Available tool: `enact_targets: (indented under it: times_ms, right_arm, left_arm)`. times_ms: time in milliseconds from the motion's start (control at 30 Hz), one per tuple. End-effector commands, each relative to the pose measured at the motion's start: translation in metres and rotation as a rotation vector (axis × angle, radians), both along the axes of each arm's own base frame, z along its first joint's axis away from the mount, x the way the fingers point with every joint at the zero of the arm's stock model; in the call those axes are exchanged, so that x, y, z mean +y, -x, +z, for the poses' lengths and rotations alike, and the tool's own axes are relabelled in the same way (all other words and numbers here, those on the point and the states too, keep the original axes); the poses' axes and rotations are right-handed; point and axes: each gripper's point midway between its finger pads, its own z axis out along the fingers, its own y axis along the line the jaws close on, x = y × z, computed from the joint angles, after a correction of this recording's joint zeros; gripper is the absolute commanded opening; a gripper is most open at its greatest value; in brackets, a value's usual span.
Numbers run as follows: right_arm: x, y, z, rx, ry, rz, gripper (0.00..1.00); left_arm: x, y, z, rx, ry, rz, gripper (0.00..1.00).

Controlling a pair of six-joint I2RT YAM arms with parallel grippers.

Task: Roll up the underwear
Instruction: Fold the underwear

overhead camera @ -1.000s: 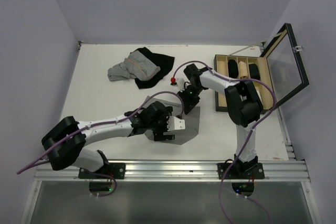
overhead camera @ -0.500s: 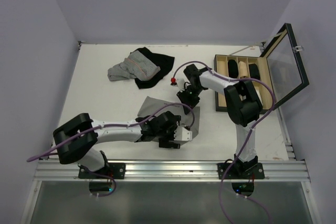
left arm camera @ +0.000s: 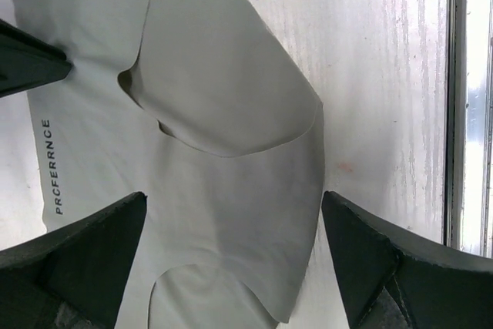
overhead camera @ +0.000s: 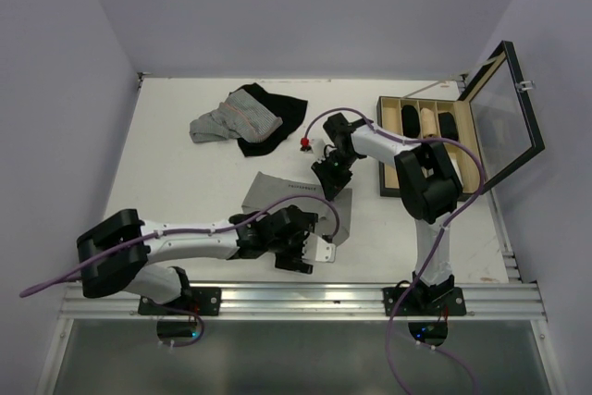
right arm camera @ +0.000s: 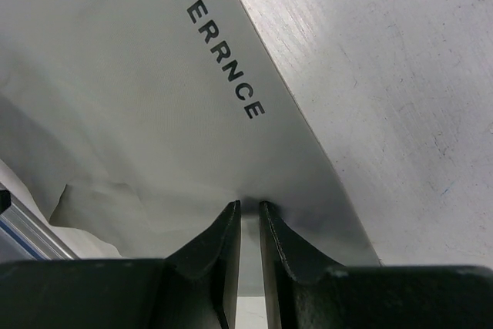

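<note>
Spreading flat seems the step in hand. On the table (overhead camera: 176, 164) the underwear (overhead camera: 277, 193) lies unrolled at centre-near, waistband (left arm camera: 55, 179) to the far side, crotch toward the near rail (overhead camera: 305, 298), long axis left-right. The right gripper (right arm camera: 249, 206) is pinched on the waistband edge. The left gripper (overhead camera: 310, 252) hovers above with its jaws wide apart. Next it likely must grip an edge to start rolling.

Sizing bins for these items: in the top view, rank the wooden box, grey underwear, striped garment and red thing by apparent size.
1. wooden box.
2. grey underwear, partly covered.
3. striped garment, close to the underwear, so unsure.
4. red thing.
</note>
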Motion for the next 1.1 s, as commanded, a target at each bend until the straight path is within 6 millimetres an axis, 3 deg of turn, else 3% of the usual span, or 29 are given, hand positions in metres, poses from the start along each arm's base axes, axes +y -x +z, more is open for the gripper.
enact_targets:
  times_ms: [0,67,167,200,233,333,400,533,700,867,1067]
  right_arm:
    - [-0.004,0.002,0.004,-0.021,0.006,0.047,0.21]
    - [0.002,0.004,0.017,-0.028,-0.037,0.060,0.22]
    - [0.006,0.001,0.046,-0.077,-0.083,0.073,0.25]
    - [0.007,0.000,0.055,-0.095,-0.090,0.071,0.27]
    - [0.007,-0.001,0.068,-0.125,-0.101,0.070,0.27]
    - [-0.003,0.003,0.081,-0.151,-0.070,0.055,0.27]
    - [-0.013,0.012,0.079,-0.138,-0.030,0.050,0.27]
    - [-0.034,0.028,0.055,-0.083,0.073,0.018,0.25]
    - [-0.053,0.030,0.032,-0.086,0.183,-0.057,0.23]
    - [-0.057,0.020,0.023,-0.103,0.196,-0.110,0.18]
    - [-0.055,0.019,0.022,-0.043,0.147,-0.137,0.20]
  left_arm:
    - [-0.008,-0.004,0.033,-0.016,0.082,0.040,1.00]
    - [-0.009,-0.008,0.054,-0.006,0.144,0.086,1.00]
    - [0.007,-0.032,0.077,0.012,0.208,0.185,1.00]
    - [0.025,-0.053,0.076,0.012,0.206,0.266,1.00]
    - [0.036,-0.062,0.076,0.010,0.202,0.303,1.00]
    - [0.072,-0.090,0.066,0.032,0.188,0.409,1.00]
    - [0.098,-0.106,0.057,0.050,0.174,0.489,1.00]
    - [0.119,-0.118,0.050,0.082,0.192,0.586,0.98]
    - [0.147,-0.126,0.031,0.078,0.165,0.690,1.00]
    - [0.167,-0.137,0.017,0.102,0.149,0.743,1.00]
    - [0.166,-0.134,0.010,0.120,0.150,0.710,1.00]
